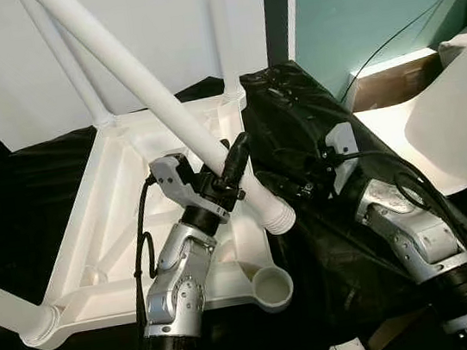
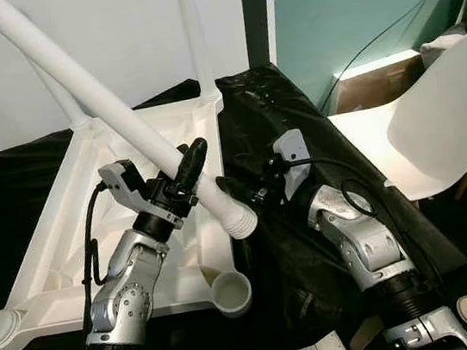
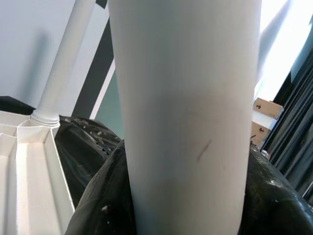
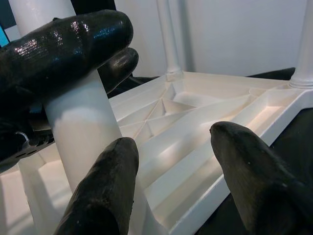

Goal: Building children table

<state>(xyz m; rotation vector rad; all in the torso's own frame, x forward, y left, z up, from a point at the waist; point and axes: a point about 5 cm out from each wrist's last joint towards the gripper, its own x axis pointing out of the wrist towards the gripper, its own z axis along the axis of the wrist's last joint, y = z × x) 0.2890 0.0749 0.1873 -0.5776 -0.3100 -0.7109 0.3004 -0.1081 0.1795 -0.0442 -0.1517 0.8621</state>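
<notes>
Loose white leg (image 1: 163, 106) slanting across the upturned table top (image 1: 96, 246), threaded end (image 1: 280, 218) hanging just past the right edge, above and short of the empty corner socket (image 1: 273, 289). Left gripper (image 1: 221, 181) clamped round the leg near that end. Right gripper (image 4: 171, 166) just beside it, fingers spread, holding nothing. Best bet: swing the leg upright, line thread over socket, steady with the right, then twist down square.

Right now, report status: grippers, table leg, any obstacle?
Left gripper shut on loose leg. Right gripper open beside it. Leg's threaded end above corner socket, not inserted. No obstacle seen.
</notes>
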